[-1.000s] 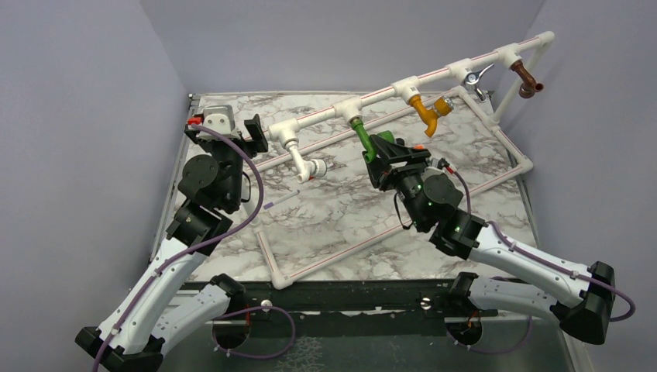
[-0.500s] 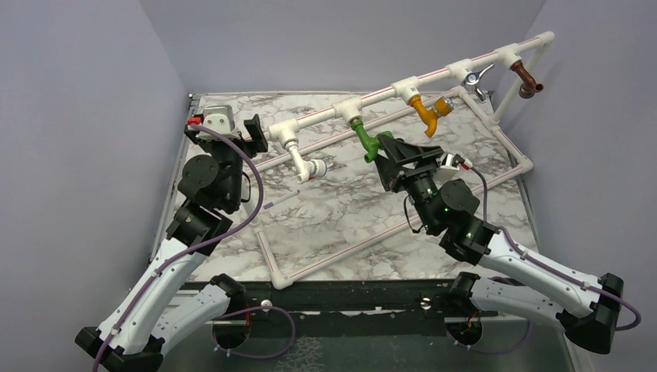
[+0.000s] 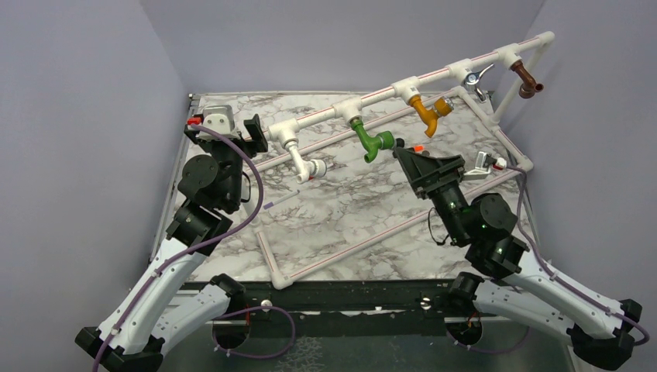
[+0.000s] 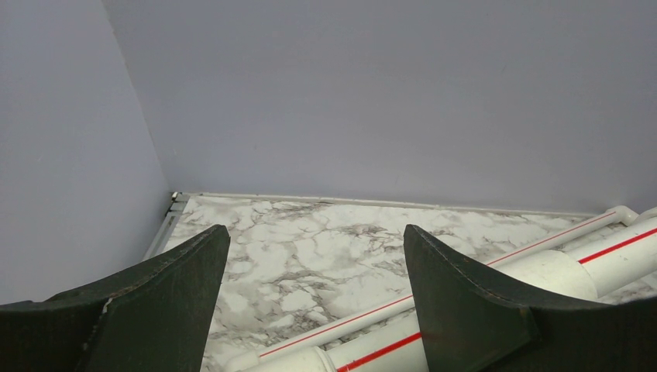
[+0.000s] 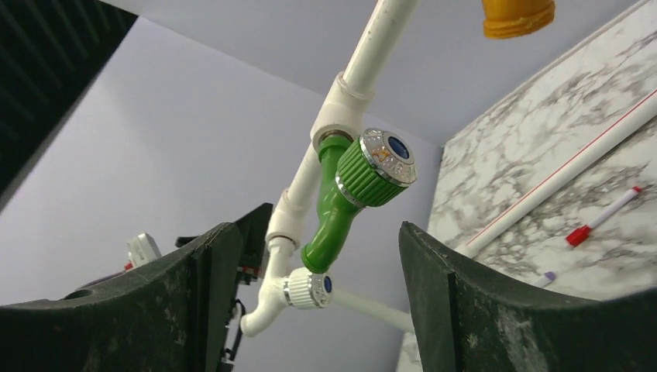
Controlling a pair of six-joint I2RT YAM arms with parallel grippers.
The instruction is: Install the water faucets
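So the green faucet [image 3: 373,142] is sitting in its tee on the white pipe frame [image 3: 387,91], second tap from the left, hanging down off the raised top rail with the spout bent toward the front. The right gripper [image 3: 408,153] is just off to its right, close but not touching. Its jaws are spread wide with nothing in them. From the right wrist camera the green faucet [image 5: 341,205] shows up framed in the gap of the right gripper [image 5: 314,232], clear of both fingers, and its round silver knob with the blue dot points off to the right, at a slant to the lens.

Neighbours on the same rail: a white faucet [image 3: 306,163] to the left, a yellow faucet [image 3: 428,111] to the right, then a silver faucet [image 3: 474,77] and a brown faucet [image 3: 527,80] up at the far end. The green one is the closest thing to the right arm, just beyond the fingertips.

The left gripper [image 3: 254,130] is parked over at the left end of the rail near the white tap, fingers also apart and empty, looking out over the marble tabletop [image 3: 341,209]. There's a little stick with a red tip [image 5: 600,221] lying on the marble too.
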